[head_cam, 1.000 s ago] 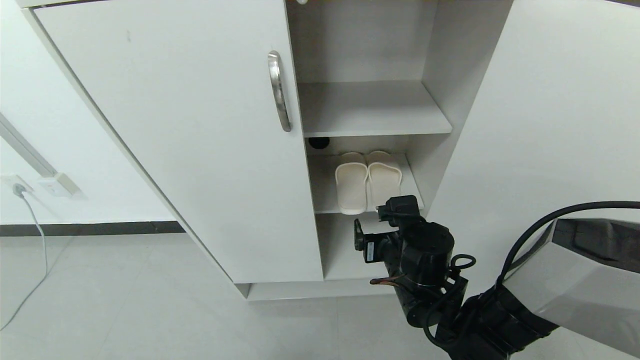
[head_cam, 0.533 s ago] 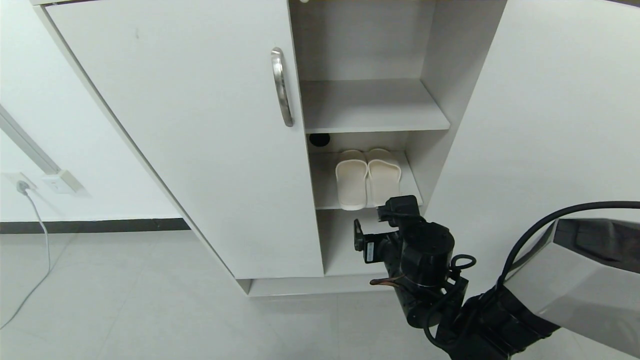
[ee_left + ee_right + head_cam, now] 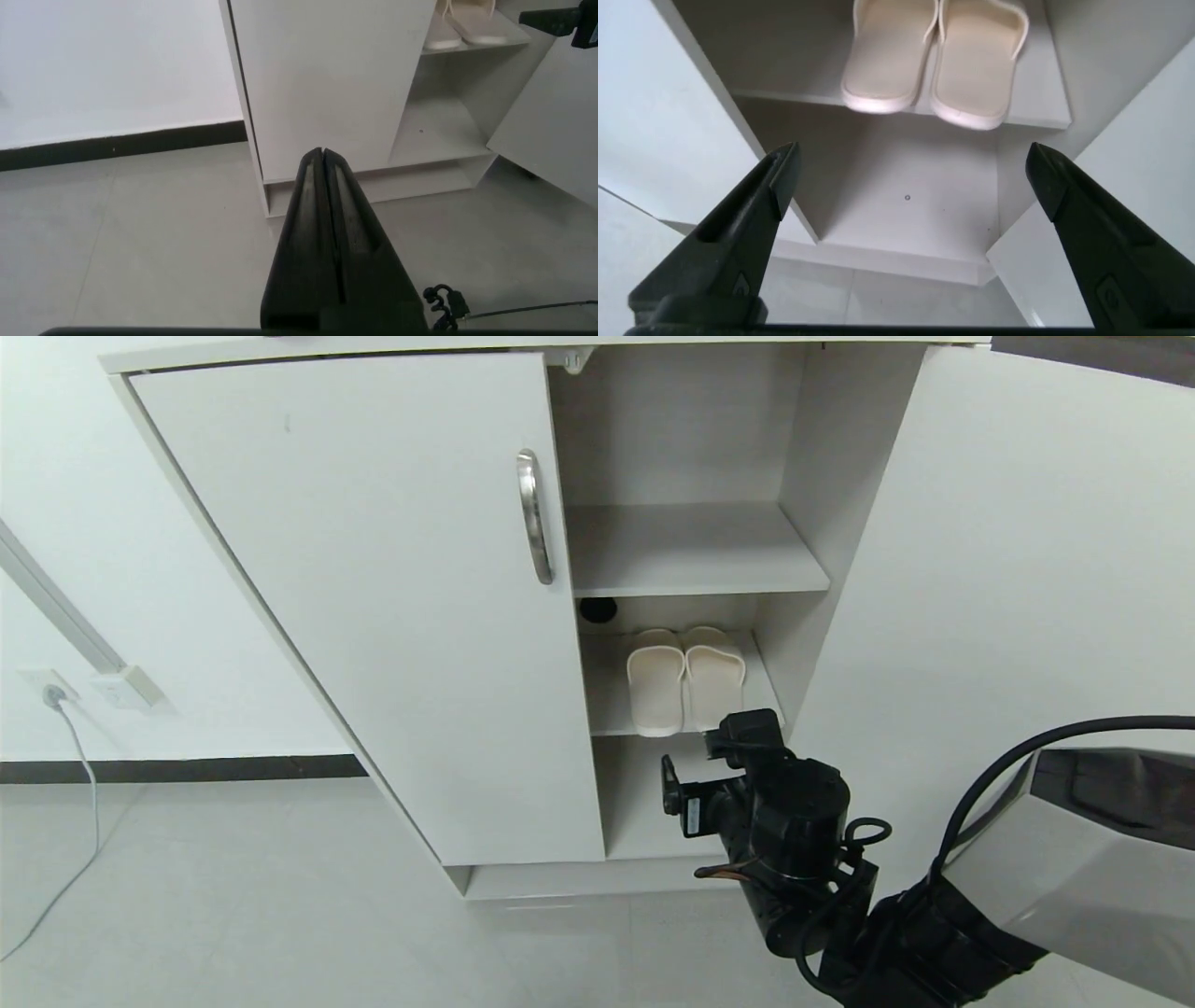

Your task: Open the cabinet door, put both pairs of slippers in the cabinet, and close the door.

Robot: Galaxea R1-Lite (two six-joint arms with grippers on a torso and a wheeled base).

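Note:
A cream pair of slippers (image 3: pixel 686 677) lies side by side on the cabinet's middle shelf (image 3: pixel 766 695), toes pointing inward. The slippers (image 3: pixel 938 51) sit just above and beyond my right gripper (image 3: pixel 912 159), which is open with nothing between its fingers. My right arm (image 3: pixel 794 821) is in front of the bottom compartment (image 3: pixel 644 803). The cabinet's right door (image 3: pixel 1008 569) stands wide open and its left door (image 3: pixel 373 597) with the metal handle (image 3: pixel 532 518) is shut. My left gripper (image 3: pixel 322 157) is shut on nothing, held over the floor in front of the cabinet base (image 3: pixel 374 187).
An upper shelf (image 3: pixel 691 546) sits above the slippers, with a dark round hole (image 3: pixel 597 609) in the back panel beneath it. A wall socket (image 3: pixel 56 695) with a grey cable (image 3: pixel 84 803) is on the left wall above a black skirting (image 3: pixel 187 767). Tiled floor (image 3: pixel 280 915) spreads before the cabinet.
The head view has shifted, bringing the cabinet's top edge into the picture. The slippers lie as before, and my right arm stays before the bottom compartment.

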